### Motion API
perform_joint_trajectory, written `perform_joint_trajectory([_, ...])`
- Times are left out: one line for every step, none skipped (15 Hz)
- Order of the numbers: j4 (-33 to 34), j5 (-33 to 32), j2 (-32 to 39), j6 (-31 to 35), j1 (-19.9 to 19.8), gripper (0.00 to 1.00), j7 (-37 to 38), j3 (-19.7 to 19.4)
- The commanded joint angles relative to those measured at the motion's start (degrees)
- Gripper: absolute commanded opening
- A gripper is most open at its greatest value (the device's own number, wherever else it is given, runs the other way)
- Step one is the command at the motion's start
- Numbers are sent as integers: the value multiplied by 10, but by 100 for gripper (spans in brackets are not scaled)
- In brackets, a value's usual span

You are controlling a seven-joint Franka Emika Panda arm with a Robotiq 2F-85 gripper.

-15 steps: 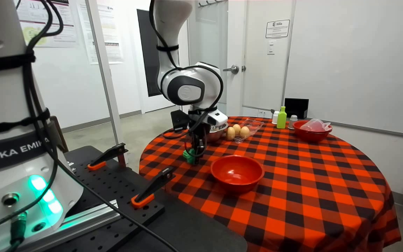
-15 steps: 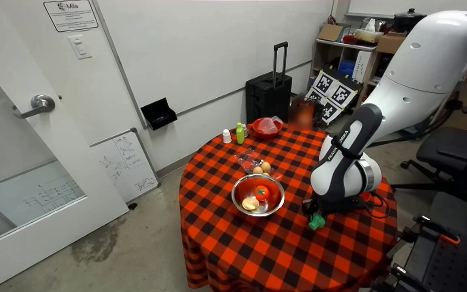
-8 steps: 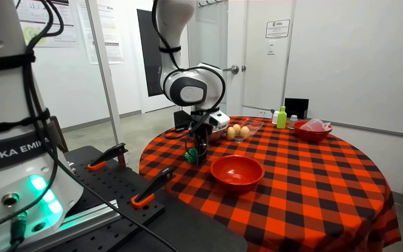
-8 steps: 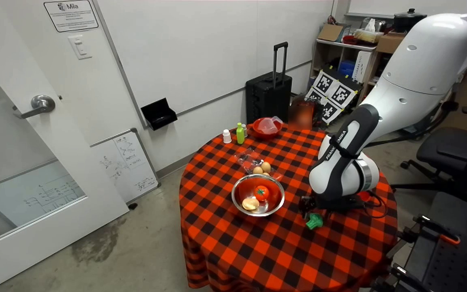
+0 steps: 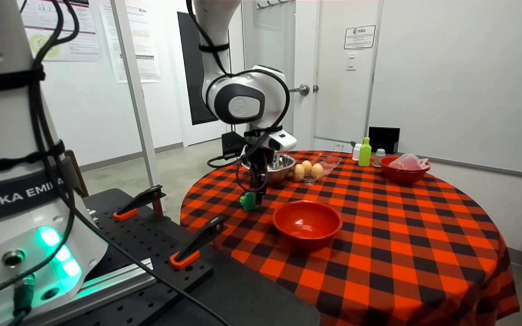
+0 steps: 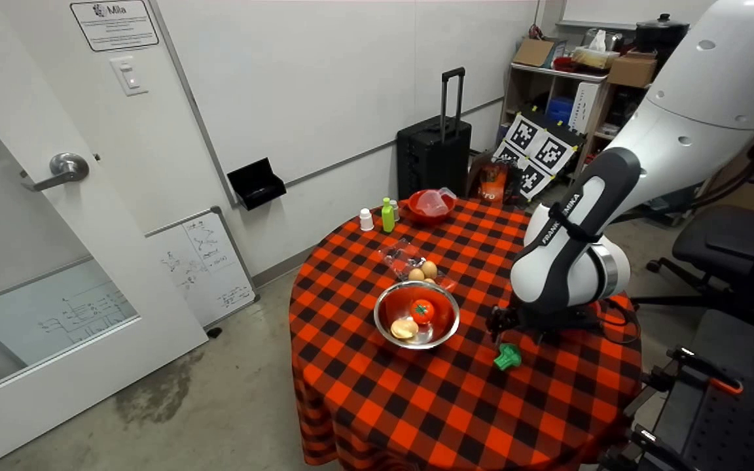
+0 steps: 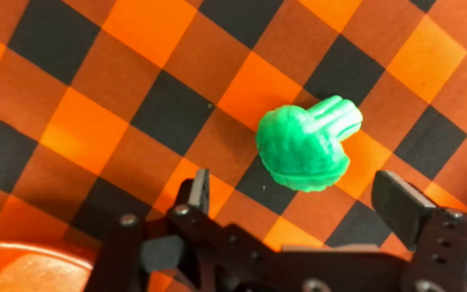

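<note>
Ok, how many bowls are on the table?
3: a red bowl near the broccoli; a metal bowl holding a tomato; another red bowl near the bottle.

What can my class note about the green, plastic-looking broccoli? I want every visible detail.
The green, plastic-looking broccoli has a rounded, bumpy head and a short, grooved stalk. It lies on its side on the red-and-black checkered cloth, apart from the round red bowl. The black fingers stand open, clear of it; only the cloth touches it.
</note>
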Motion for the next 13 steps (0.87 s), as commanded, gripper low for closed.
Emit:
perform_joint_trajectory([-72, 13, -90, 3, -22, 100, -20, 29])
perform_joint_trajectory([-84, 16, -106, 10, -28, 100, -28, 39])
perform_joint_trajectory([-96, 19, -124, 14, -34, 100, -36, 48])
perform_joint_trajectory([-106, 22, -140, 15, -41, 100, -44, 58])
perform_joint_trajectory([-115, 26, -156, 15, -48, 100, -53, 67])
perform_joint_trajectory([-124, 30, -172, 12, -56, 100, -67, 78])
perform_joint_trajectory([-133, 28, -185, 13, -71, 100, -70, 94])
perform_joint_trajectory([-100, 10, -144, 2, -48, 100, -42, 67])
perform_joint_trajectory([-108, 11, -157, 2, -56, 100, -47, 77])
perform_joint_trajectory([-115, 11, -167, 2, -61, 100, -48, 82])
perform_joint_trajectory([-119, 11, -173, 2, -64, 100, -48, 85])
perform_joint_trajectory([-122, 11, -175, 2, -65, 100, -49, 85])
perform_joint_trajectory([-123, 11, -175, 2, -65, 100, -49, 85])
